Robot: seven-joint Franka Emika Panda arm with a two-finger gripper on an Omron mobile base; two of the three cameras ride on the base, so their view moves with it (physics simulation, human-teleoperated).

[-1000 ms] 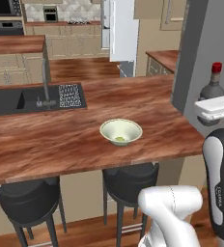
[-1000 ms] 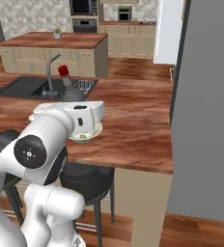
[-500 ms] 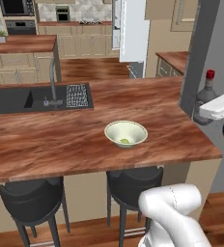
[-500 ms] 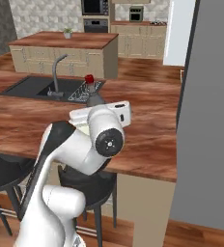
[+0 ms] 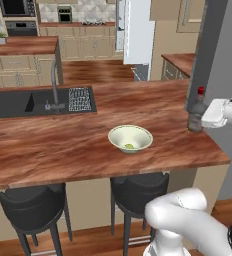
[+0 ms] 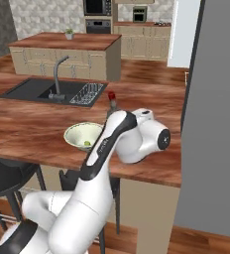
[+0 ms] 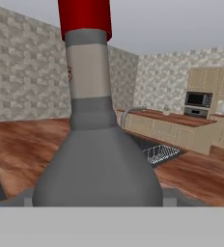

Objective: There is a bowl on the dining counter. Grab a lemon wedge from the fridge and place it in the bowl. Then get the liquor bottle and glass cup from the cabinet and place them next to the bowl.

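Observation:
The pale bowl [image 5: 130,135] [image 6: 80,133] sits on the reddish-brown dining counter [image 5: 58,150] with a green lemon wedge [image 5: 129,146] [image 6: 87,144] inside it. The grey liquor bottle [image 5: 195,117] [image 6: 111,100] [image 7: 97,159] with a red cap stands upright at the counter's right end, right of the bowl. My gripper [image 5: 202,118] [image 7: 98,198] is shut on its wide body, and a fingertip [image 7: 27,198] shows on either side of it. Whether the bottle's base touches the wood is unclear. The glass cup is out of view.
A black sink [image 5: 15,102] with an arched faucet [image 5: 54,82] and a dish rack [image 5: 79,98] takes up the counter's left part. Two dark stools [image 5: 33,210] [image 5: 138,192] stand under the front edge. A tall grey panel [image 5: 218,50] rises at the right.
Both base views have shifted as the base drove. The gripper has carried the bottle left, closer to the bowl and lower over the counter's right end.

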